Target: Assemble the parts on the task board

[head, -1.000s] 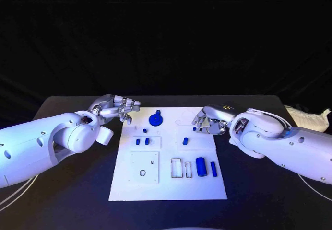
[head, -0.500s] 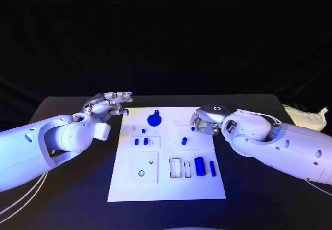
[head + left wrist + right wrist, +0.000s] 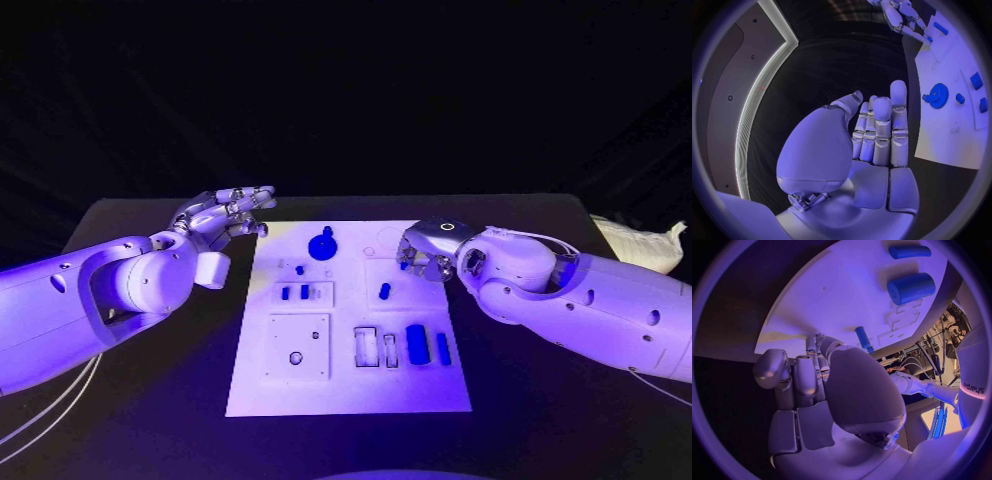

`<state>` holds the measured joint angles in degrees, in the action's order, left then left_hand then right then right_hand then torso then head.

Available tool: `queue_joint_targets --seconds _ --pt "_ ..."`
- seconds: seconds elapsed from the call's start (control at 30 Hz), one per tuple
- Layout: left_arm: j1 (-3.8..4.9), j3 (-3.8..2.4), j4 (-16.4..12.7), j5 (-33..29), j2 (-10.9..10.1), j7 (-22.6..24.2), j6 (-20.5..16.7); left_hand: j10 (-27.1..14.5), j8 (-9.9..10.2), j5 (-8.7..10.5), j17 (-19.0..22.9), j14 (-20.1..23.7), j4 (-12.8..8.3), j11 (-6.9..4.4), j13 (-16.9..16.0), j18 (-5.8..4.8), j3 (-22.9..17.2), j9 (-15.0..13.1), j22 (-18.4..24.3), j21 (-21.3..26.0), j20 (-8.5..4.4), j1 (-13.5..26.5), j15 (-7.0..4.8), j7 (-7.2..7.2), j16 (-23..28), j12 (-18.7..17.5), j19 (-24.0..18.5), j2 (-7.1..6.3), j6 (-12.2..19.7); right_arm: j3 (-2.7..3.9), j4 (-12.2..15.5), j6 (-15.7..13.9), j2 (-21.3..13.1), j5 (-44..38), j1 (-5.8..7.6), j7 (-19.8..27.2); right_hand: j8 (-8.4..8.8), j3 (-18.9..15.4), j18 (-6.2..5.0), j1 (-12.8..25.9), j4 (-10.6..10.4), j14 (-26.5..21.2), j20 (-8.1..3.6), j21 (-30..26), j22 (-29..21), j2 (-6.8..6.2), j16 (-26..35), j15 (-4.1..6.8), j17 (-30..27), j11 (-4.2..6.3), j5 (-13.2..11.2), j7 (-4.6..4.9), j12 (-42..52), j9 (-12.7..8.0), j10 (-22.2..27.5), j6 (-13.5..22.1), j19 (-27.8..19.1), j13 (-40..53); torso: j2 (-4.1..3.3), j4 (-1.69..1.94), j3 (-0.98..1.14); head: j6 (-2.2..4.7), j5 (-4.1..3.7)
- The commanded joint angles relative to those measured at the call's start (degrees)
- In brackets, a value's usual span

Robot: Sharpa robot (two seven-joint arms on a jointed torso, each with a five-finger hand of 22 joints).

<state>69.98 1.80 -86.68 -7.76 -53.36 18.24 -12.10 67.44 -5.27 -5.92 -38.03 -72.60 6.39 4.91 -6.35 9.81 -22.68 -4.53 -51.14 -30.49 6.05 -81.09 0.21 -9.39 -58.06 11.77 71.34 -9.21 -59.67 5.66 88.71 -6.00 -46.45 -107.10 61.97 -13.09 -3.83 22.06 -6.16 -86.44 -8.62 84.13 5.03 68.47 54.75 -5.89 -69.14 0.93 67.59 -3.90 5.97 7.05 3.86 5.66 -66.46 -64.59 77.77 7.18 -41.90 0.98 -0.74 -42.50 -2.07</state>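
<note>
The white task board [image 3: 346, 385] lies in the middle of the black table. On it are a blue gear [image 3: 323, 246], two small blue pegs [image 3: 294, 293], a blue peg [image 3: 385, 291], a thick blue cylinder [image 3: 417, 343] and a thin blue rod [image 3: 443, 348]. My left hand [image 3: 228, 212] hovers off the board's far left corner, fingers straight and holding nothing. My right hand [image 3: 428, 255] hangs over the board's far right part with its fingers curled in; I see nothing in them. The right wrist view shows the cylinder [image 3: 911, 287], the rod [image 3: 909, 251] and a peg [image 3: 864, 339] beyond the curled fingers [image 3: 807, 377].
A raised white plate [image 3: 299, 347] with a hole sits on the board's left half, and two narrow slots [image 3: 376, 348] lie beside the cylinder. A pale crumpled cloth [image 3: 637, 243] lies at the table's right edge. Bare black table surrounds the board.
My left hand has moved only slightly near the board's far left corner and its fingers have stayed as they were. My right hand has stayed nearly in place, curled over the board.
</note>
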Motion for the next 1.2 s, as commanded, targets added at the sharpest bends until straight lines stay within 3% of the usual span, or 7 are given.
queue_joint_targets --seconds 0.03,0.53,0.77,0.93,1.2 --pt "0.01 -0.03 -0.1 0.3 0.0 0.3 0.3 -0.4 -0.1 0.06 0.2 0.5 -0.4 0.06 -0.1 0.62 0.0 0.1 0.1 0.3 -0.05 0.3 0.04 0.07 0.4 0.3 -0.3 0.09 0.0 -0.22 -0.2 2.3 0.2 -0.3 -0.14 0.1 -0.32 0.4 -0.44 0.6 0.1 2.1 0.0 -0.1 0.0 -0.07 0.1 -0.13 -0.1 0.02 -0.3 0.05 -0.1 0.1 -0.6 -0.4 0.2 -0.2 -0.02 0.0 -0.02 -0.19 0.01" --pt "0.01 -0.03 -0.1 1.5 0.0 -0.4 0.6 -0.7 -0.1 0.07 0.8 0.8 -0.7 0.13 -0.2 0.61 0.0 0.1 0.3 0.5 -0.03 0.2 0.08 0.0 0.8 0.6 -0.3 0.16 0.0 -0.45 -0.7 2.5 1.0 0.1 -0.19 0.2 -0.07 1.6 -0.42 1.3 0.9 2.1 -0.06 -0.1 0.0 -0.49 0.1 -0.13 -0.2 -0.02 -0.8 0.09 -0.1 0.1 -0.6 -0.4 0.2 -1.0 0.01 0.01 -0.05 -0.43 0.07" --pt "0.01 -0.03 -0.3 1.9 -0.1 -0.6 0.7 -0.9 -0.2 0.07 1.2 1.0 -0.8 0.16 -0.2 0.6 0.0 0.2 0.4 0.6 -0.01 0.1 0.12 -0.03 1.0 0.7 -0.4 0.19 0.1 -0.53 -0.9 2.1 1.2 -1.1 -0.23 -0.8 -0.9 3.9 -0.08 1.0 3.1 2.4 -0.38 1.4 2.1 0.5 -0.4 0.27 0.0 0.51 -0.9 -0.3 0.6 0.7 -3.4 -2.6 1.1 -1.3 0.04 -0.04 -0.05 -0.58 -0.04" --pt "0.01 -0.03 -0.3 2.0 -0.1 -0.6 0.7 -0.9 -0.2 0.07 1.2 1.0 -0.8 0.16 -0.2 0.6 0.0 0.2 0.4 0.7 -0.01 0.1 0.12 -0.03 1.0 0.7 -0.4 0.19 0.1 -0.56 -0.6 -0.5 1.2 -2.4 -0.34 -1.6 -1.39 5.6 0.13 1.1 4.7 2.6 -0.76 2.4 3.4 0.91 -0.9 0.76 0.2 1.02 -0.9 -0.66 0.9 1.2 -5.7 -3.9 1.7 -1.3 0.09 -0.06 -0.07 -0.64 -0.11" --pt "0.01 -0.03 -0.4 2.2 -0.1 -0.7 0.7 -1.0 -0.2 0.07 1.3 1.1 -0.9 0.16 -0.3 0.6 0.0 0.2 0.4 0.7 -0.01 0.1 0.12 -0.03 1.1 0.8 -0.4 0.24 0.1 -0.55 0.5 -5.6 0.9 -2.8 -0.55 -2.2 -1.19 6.8 0.21 2.2 5.6 2.6 -0.91 2.7 3.8 0.49 -1.2 0.81 0.2 1.01 -1.0 -0.53 0.2 1.4 -6.0 -3.9 1.9 -1.6 0.11 -0.02 -0.04 -0.62 -0.25"
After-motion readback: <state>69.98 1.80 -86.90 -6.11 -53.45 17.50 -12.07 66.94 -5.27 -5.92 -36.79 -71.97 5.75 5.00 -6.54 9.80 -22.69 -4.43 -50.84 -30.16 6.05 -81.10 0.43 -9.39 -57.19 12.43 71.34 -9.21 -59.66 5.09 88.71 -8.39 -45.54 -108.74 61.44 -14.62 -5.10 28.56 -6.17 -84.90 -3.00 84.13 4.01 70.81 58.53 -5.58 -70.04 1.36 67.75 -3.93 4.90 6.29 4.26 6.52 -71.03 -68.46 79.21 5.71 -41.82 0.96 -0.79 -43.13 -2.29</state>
